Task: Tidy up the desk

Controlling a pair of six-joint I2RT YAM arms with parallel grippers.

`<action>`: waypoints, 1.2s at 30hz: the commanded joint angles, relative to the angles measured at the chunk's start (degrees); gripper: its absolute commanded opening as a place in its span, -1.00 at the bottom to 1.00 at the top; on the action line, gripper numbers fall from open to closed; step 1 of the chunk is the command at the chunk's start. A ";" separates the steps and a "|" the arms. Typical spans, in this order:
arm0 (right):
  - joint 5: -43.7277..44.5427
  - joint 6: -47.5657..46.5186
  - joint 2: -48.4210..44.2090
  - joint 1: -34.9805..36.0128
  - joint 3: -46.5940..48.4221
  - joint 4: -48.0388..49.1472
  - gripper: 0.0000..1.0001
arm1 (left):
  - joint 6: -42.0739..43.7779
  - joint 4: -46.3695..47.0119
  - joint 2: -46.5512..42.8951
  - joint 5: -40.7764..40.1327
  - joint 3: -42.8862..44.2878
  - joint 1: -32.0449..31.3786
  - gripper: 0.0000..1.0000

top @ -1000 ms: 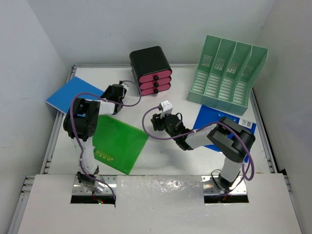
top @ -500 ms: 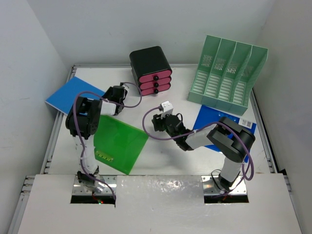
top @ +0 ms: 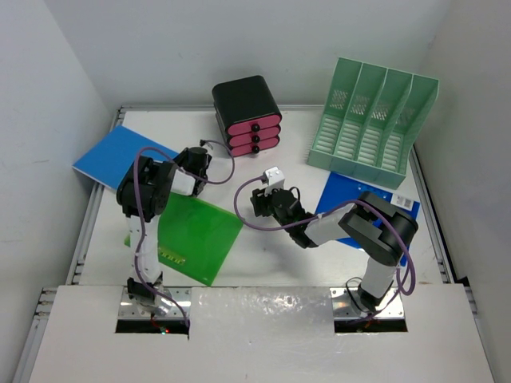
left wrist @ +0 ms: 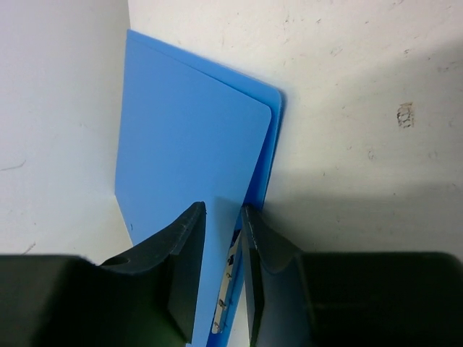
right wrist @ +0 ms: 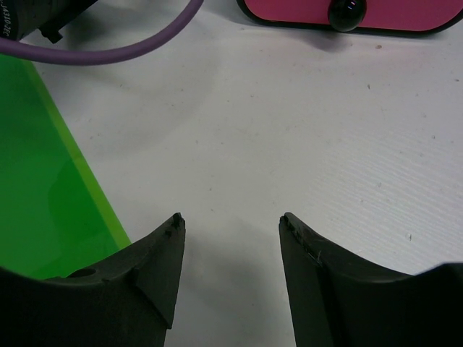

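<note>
Overhead view of a white surface (top: 291, 140) filling the middle of the frame, with two robot arms rising from its lower edge. A blue folder (left wrist: 188, 152) lies at the upper left, one corner hanging past the surface's left rail toward the wall.

In the left wrist view, the left claw (left wrist: 221, 213) has its jaws drawn nearly together. The folder's right-hand edge, with a metal fastener, runs down into the narrow gap, which reads as a grip on the blue folder. The folder stretches away to the left and upper left of the fingertips, slanting across that view. The left arm is by far the nearer one.

The right claw (right wrist: 231, 220) is spread wide and holds nothing. It is over bare surface near frame centre, beside a green folder (right wrist: 43, 181). A green file rack (top: 371, 120) stands at the upper right, well apart from the blue folder, so filing it there would probably mean carrying it across the frame.
</note>
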 commanded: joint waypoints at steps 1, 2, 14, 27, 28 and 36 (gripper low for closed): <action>0.14 -0.37 -0.37 -0.11 -0.01 3.95 0.08 | 3.41 6.29 1.77 -3.02 -0.08 0.09 -0.51; 0.14 -0.46 -0.37 -0.11 0.08 3.95 0.08 | 4.20 7.00 2.04 -3.46 0.01 0.09 -0.51; 0.14 -1.17 -1.16 -0.11 -0.27 3.25 0.08 | 3.43 2.88 2.48 -0.22 3.78 3.52 -0.51; 0.58 -2.66 -3.53 -0.11 -1.33 1.49 0.08 | -7.71 -12.22 -7.07 9.78 6.42 3.70 -1.00; 0.49 -2.75 -3.80 -0.11 -1.33 1.14 0.08 | -8.96 -14.50 -8.93 11.38 6.77 3.70 -1.00; -4.69 -10.73 -7.92 -0.11 -0.98 -4.92 0.08 | -12.75 -37.54 -22.73 22.71 8.53 3.70 -1.00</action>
